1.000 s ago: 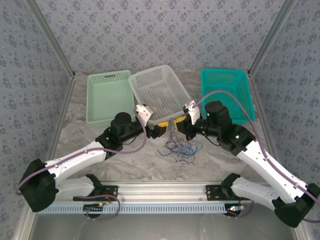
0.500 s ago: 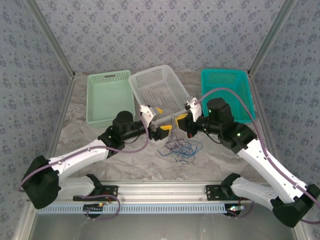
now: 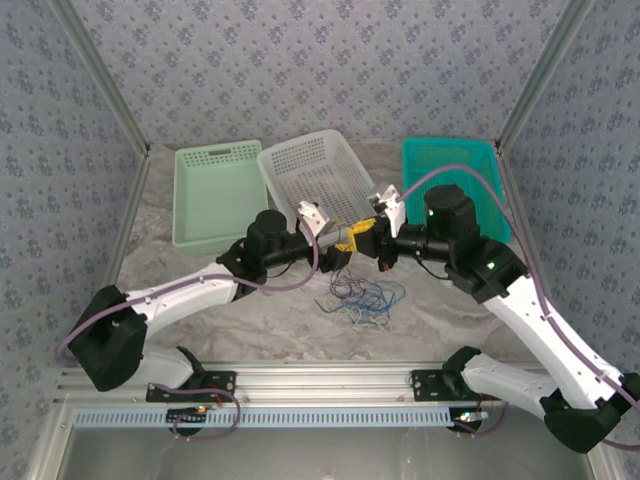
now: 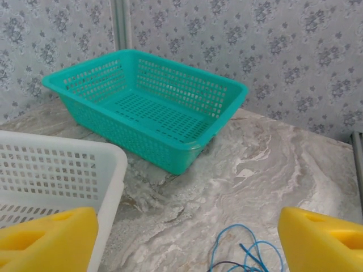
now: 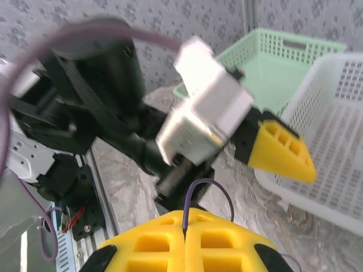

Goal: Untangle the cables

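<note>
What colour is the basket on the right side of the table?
The basket is teal, a blue-green. The left wrist view shows it best.

Left arm (image 3: 170, 300), right arm (image 3: 545, 335): same build.
- Long links have white shells, and the joints (image 3: 268, 240) and bases (image 3: 100, 350) are black.
- A purple-grey cable (image 3: 290, 285) runs along each arm.
- White boxy block (image 5: 210, 113) on the left wrist, on a black mount; the right wrist has one too.
- Left gripper (image 4: 187, 243): yellow wedge fingers (image 4: 48, 241).
- Right gripper (image 5: 184, 241): yellow fingers (image 5: 153, 246) with moulded rectangular pockets and black caps (image 5: 102, 260) at the outer corners.
</note>
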